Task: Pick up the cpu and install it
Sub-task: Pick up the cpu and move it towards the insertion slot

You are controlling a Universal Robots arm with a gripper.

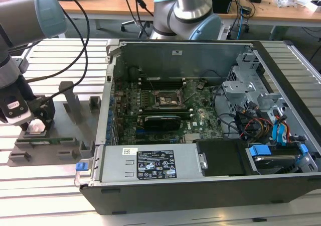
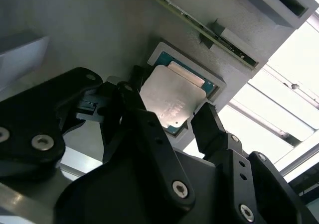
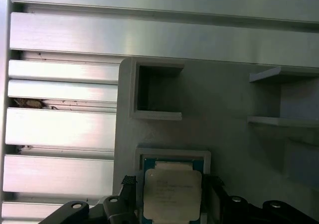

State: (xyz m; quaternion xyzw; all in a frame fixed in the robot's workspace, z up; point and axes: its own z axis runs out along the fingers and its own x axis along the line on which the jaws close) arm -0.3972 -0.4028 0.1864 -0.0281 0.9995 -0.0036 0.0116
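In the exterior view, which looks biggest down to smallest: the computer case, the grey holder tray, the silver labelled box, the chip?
1. computer case
2. grey holder tray and silver labelled box: about alike, so unranked
3. cpu, smallest

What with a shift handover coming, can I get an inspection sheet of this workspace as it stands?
Surface: slatted metal table carrying a grey fixture plate and an open computer case.
Job's things: cpu lies in its recess on the fixture plate; the motherboard socket sits inside the case.
Clutter: a long green card in a slot of the plate.
Gripper: gripper is down at the cpu; its grip cannot be judged.
Cables: black cables run along the arm; coloured wires inside the case.
Surroundings: wooden bench behind, with loose gear on it.
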